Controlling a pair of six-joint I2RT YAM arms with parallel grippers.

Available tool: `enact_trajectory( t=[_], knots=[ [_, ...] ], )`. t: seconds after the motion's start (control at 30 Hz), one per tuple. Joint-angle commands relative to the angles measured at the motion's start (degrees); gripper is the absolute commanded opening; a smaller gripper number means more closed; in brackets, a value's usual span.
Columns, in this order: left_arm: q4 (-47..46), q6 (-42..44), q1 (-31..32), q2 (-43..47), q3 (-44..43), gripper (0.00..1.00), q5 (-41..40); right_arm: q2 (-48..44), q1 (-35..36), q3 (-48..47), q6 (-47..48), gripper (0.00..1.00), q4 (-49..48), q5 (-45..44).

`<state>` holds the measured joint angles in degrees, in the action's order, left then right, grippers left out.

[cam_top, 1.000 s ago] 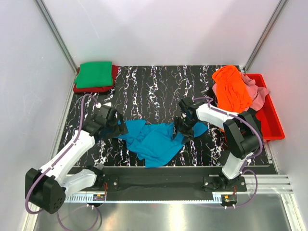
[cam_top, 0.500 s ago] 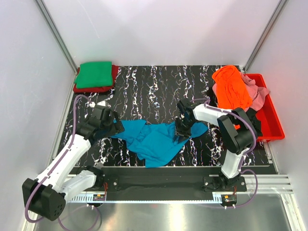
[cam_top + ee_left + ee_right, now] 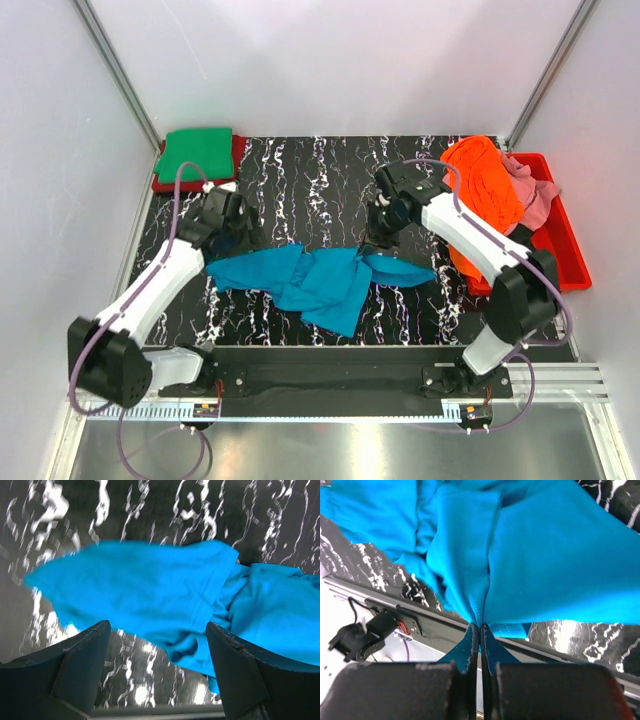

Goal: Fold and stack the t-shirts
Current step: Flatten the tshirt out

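Black, white-veined tabletop (image 3: 310, 180) lies beneath the left pincer (image 3: 238, 245) and the right pincer (image 3: 370, 248). Pale, evenly lit walls (image 3: 330, 60) rise beyond them.

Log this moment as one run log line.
left pincer: open, at left end of teal t-shirt | right pincer: shut on teal t-shirt | green t-shirt: far-left corner

The teal t-shirt (image 3: 320, 285) is soft matt cloth with stitched hems. Under it the table (image 3: 300, 190) is smooth black veined white like marble, faintly shiny. Far left of it a green t-shirt (image 3: 195, 155) is the same matt cloth; to its right an orange t-shirt (image 3: 480, 185) lies against a glossy red plastic bin (image 3: 570, 260). The right gripper (image 3: 480, 632) pinching it has matt black fingers (image 3: 420, 690), scuffed pale at the edges.
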<state>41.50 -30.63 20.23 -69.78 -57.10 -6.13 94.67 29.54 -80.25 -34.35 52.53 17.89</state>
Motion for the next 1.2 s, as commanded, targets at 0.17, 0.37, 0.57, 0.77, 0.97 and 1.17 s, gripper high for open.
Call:
enact_trajectory(
  t=[0.17, 0.37, 0.57, 0.77, 0.97, 1.17],
  knots=[
    [-3.79, 4.88, 3.85, -18.98, -11.27, 0.80, 1.12, -4.15, 0.52, 6.41, 0.68, 0.19, 7.23, -2.16],
    [-4.84, 6.11, 5.43, -28.56, -16.18, 0.79, 2.62, -3.88, 0.52, 10.72, 0.16, 0.32, 7.14, -4.35],
    [-4.76, 8.04, 7.71, -35.51, -21.99, 0.79, 1.92, -3.97, 0.52, 10.29, -0.54, 0.31, 7.06, -4.79],
    [-4.50, 9.45, 9.74, -40.86, -25.86, 0.79, 1.30, -3.27, 0.52, 10.02, -0.90, 0.30, 7.06, -4.79],
    [-3.44, 9.63, 10.27, -44.48, -27.27, 0.56, -0.81, -2.13, 0.43, 8.44, -0.81, 0.23, 7.06, -4.79],
    [-1.86, 10.42, 10.27, -44.83, -29.29, 0.00, -2.91, -1.95, -0.36, 6.77, -0.11, 0.20, 7.32, -4.36]
  ],
)
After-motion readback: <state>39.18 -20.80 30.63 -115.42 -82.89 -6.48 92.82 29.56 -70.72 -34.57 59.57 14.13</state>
